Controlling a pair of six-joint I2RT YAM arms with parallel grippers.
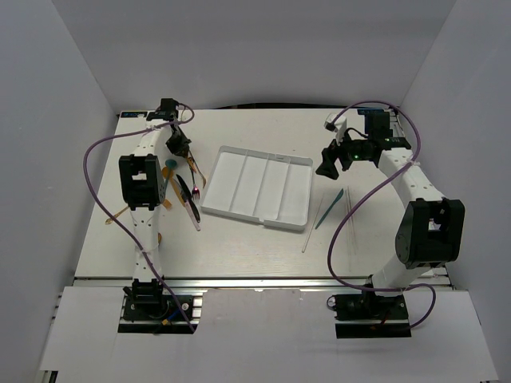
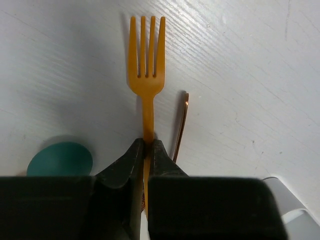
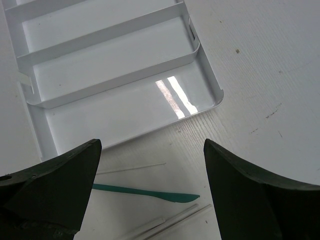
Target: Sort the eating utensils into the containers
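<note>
Here's the orange fork (image 2: 146, 80), on the left side of the worktop (image 1: 239, 239) and just left of the white tray (image 1: 239, 179). The left fingers (image 2: 131, 160) are pinched shut on its handle a little below the head, with only the handle's width between them. The fork runs straight out ahead of those fingers, long axis in line with them, tines pointing away from the wrist. Whether it is clear of the worktop, I cannot tell. A teal spoon bowl (image 2: 60, 159) sits on one side of it, and a thin copper-coloured handle (image 2: 181, 125) lies on the other, close to the fork but apart from it. A corner of the tray peeks in at the edge of the left wrist view, so the left arm is plainly the nearer one, with the tray to its right. I see nothing in the four compartments, which run far to near at a slight tilt. My read: the coming move turns on opening the left fingers and leaving the fork beside the tray. Over on the right, the right fingers (image 3: 60, 175) hang spread wide with nothing between them, near the tray's right edge. A teal knife (image 3: 150, 192) and pale chopsticks (image 3: 165, 220) lie on the worktop just beside the tray.
</note>
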